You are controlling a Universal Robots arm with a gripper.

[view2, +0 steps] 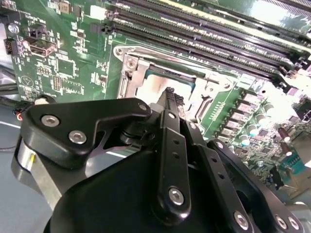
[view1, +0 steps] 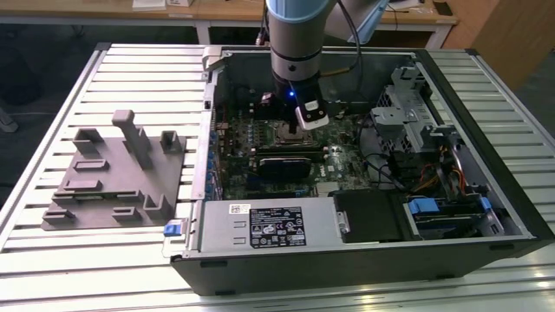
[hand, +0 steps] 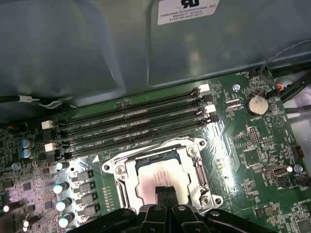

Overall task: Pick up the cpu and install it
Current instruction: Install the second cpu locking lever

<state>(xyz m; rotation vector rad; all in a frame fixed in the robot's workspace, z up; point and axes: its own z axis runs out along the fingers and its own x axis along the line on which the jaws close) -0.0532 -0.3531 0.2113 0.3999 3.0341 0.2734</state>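
Starting nearest the exterior view's camera, a silver power supply box [view1: 269, 224] is seen along the near edge of the open computer case [view1: 511, 195], with a grey plastic fixture [view1: 113, 175] laid well apart on the slatted table [view1: 52, 266] at the exterior view's left. Farther in, a black card [view1: 282, 166] is mounted on the green motherboard [hand: 252, 155]. Just beyond it, the gripper [hand: 166, 193] is held straight down over the metal socket frame [hand: 206, 182], probably so the part can be set flat. The fingers [view2: 170, 104] are brought together, tips at the socket. The cpu [hand: 155, 179] is seen inside the frame, its pale silver top lit beneath the fingertips; it is not pinched. Farthest, four memory slots [hand: 131, 124] are lined beside the socket.
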